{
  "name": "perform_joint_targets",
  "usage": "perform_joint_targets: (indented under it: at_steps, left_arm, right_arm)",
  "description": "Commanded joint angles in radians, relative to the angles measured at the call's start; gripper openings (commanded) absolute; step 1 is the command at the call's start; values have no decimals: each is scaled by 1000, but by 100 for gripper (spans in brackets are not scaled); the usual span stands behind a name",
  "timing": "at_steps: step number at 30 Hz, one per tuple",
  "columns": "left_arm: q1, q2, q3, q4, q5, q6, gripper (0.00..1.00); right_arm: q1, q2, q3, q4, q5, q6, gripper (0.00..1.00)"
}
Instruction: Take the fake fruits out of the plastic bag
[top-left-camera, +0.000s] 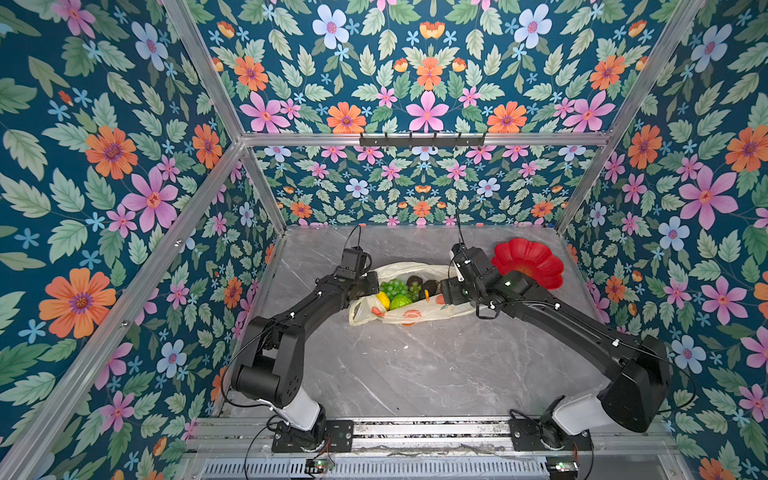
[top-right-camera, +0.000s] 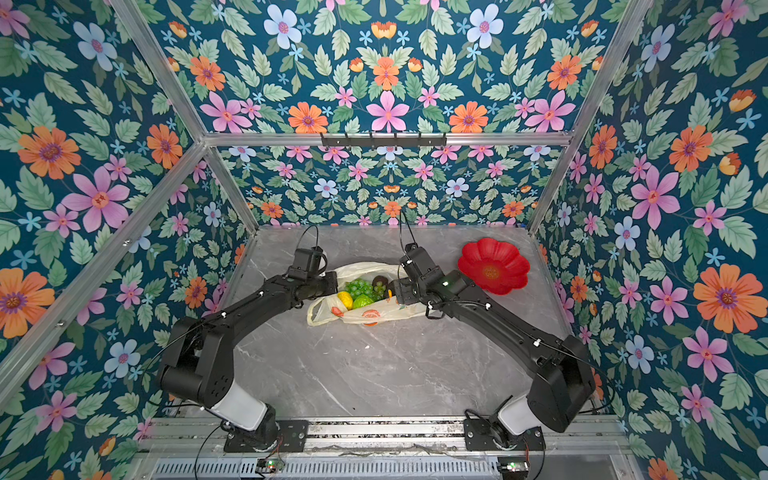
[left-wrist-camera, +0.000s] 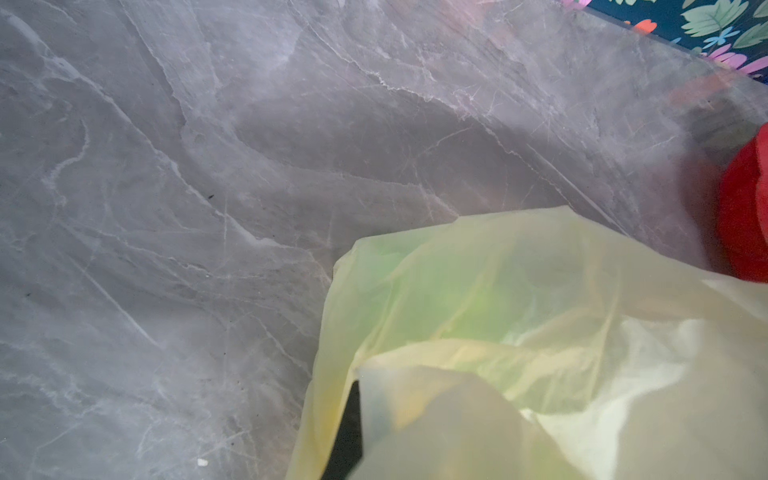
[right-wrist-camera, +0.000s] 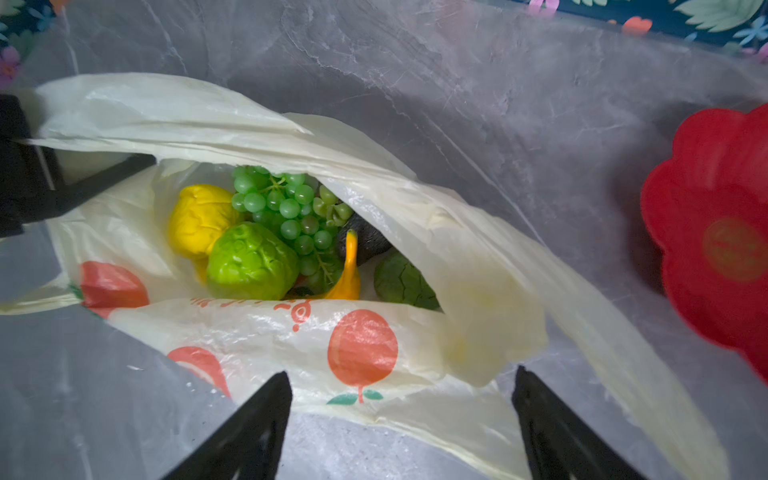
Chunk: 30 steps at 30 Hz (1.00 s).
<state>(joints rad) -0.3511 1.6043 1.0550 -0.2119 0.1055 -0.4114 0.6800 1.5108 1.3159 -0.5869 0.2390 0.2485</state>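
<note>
**Inspector:** Bag location?
**Assistant:** The plastic bag (top-left-camera: 415, 316) lies on the table (top-left-camera: 415, 374) toward its far edge, midway across, mouth agape. The fake fruits (right-wrist-camera: 286, 208) sit inside it.
**Inspector:** Claws?
**Assistant:** The left gripper (top-left-camera: 371, 286) is closed, apparently pinching the bag's rim, though film blurs its wrist view. The right gripper (right-wrist-camera: 401, 372) is spread wide and empty, over the bag's printed side. The red plate (top-left-camera: 528, 257) sits by the far right corner.

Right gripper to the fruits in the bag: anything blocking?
Partly. The open right gripper sits at the plastic bag; its printed wall lies between the gripper and the fake fruits, and a plain flap overhangs the avocado. Grapes and lemon lie exposed.
</note>
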Motion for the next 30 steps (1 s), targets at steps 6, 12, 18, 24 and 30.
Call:
perform_joint_targets:
  at_steps: [6,12,18,24,30]
  left_arm:
    - [0,28,41,-28,-12,13,0]
    - [3,36,43,-24,-12,20,0]
    - [64,19,-27,84,114,-40,0]
    - [159,33,-77,133,156,-75,0]
    - [108,79,17,23,78,10,26]
  right_arm:
    - [-9,196,120,46,99,-215,87]
    - [-80,388,246,4,29,-235,82]
    - [-135,456,261,12,-117,-214,44]
    - [-264,416,197,81,-402,-83,9]
    - [-281,391,174,121,-583,-31,2]
